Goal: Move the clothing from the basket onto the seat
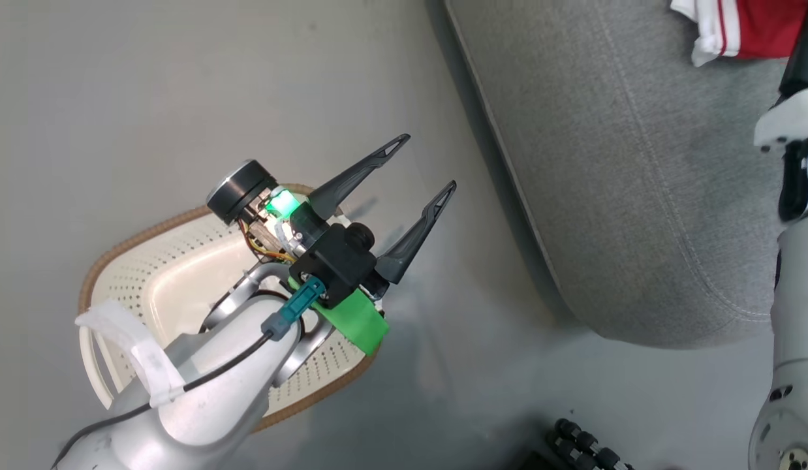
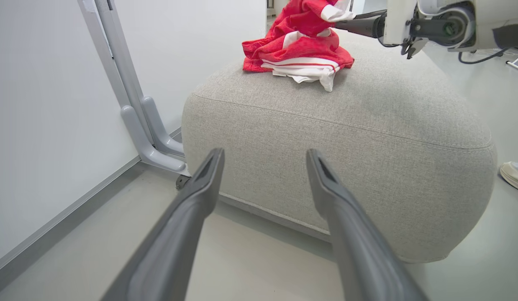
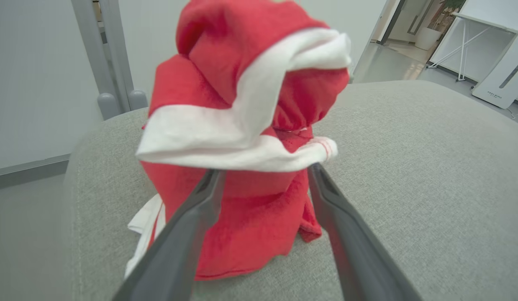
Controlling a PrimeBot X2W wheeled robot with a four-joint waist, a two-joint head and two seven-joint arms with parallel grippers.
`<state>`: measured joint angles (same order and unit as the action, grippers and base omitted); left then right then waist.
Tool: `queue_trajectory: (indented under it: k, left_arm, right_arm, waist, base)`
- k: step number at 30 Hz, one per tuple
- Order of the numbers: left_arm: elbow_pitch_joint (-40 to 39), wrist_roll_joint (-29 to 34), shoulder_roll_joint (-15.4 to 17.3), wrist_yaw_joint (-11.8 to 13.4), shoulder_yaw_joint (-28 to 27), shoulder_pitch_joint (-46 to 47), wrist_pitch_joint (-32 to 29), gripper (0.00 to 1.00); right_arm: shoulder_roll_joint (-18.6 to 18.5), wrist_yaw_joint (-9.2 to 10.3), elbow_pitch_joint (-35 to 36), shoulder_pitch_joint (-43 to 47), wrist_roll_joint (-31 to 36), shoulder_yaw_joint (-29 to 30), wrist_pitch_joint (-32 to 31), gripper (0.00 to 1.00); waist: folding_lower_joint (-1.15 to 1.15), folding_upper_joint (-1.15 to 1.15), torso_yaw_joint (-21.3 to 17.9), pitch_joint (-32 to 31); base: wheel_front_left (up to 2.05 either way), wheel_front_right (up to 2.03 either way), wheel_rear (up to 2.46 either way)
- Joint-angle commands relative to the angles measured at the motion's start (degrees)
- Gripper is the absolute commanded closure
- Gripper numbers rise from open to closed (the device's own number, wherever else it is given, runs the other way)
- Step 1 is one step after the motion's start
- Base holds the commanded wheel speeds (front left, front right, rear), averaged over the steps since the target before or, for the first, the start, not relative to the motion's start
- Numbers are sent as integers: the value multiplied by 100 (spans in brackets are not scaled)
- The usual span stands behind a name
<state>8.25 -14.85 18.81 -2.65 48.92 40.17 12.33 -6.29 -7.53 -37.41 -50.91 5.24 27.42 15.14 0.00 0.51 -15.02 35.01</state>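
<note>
Right pincer spread wide, straddling the clothing on the seat.

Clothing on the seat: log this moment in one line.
clothing: heaped on seat | basket: visible part bare | right end effector: open, straddling clothing | left end effector: open, holding nothing

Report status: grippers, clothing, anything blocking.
Left gripper open, empty, by the basket. Right gripper open, astride the clothing, which sits heaped on the seat. Nothing blocking seen.
</note>
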Motion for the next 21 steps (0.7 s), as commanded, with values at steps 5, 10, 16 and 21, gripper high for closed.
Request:
queue_trajectory:
  k: [5, 10, 16, 21]
  left_arm:
    - [173, -177, -96, 133, -82, -265, 148, 0]
    - [312, -356, -148, 235, -222, -482, 241, 0]
    - [420, -542, -189, 386, -506, -811, 289, 0]
    - [327, -650, -233, 514, -885, -1089, 289, 0]
  right_arm:
    - [41, 8, 249, 670, -238, -225, 1, 0]
    - [52, 7, 609, 1166, -423, -546, 0, 0]
    - [94, 7, 1087, 1659, -640, -1036, 1, 0]
    - [158, 7, 1472, 1963, -822, -1482, 0, 0]
  waist:
    - [0, -51, -20, -728]
    - [0, -51, 60, -1101]
    - [0, -51, 210, -1521]
    - [0, -51, 460, -1775]
  base:
    - [0, 0, 0]
    - [0, 0, 0]
    - [0, 0, 0]
    - [0, 0, 0]
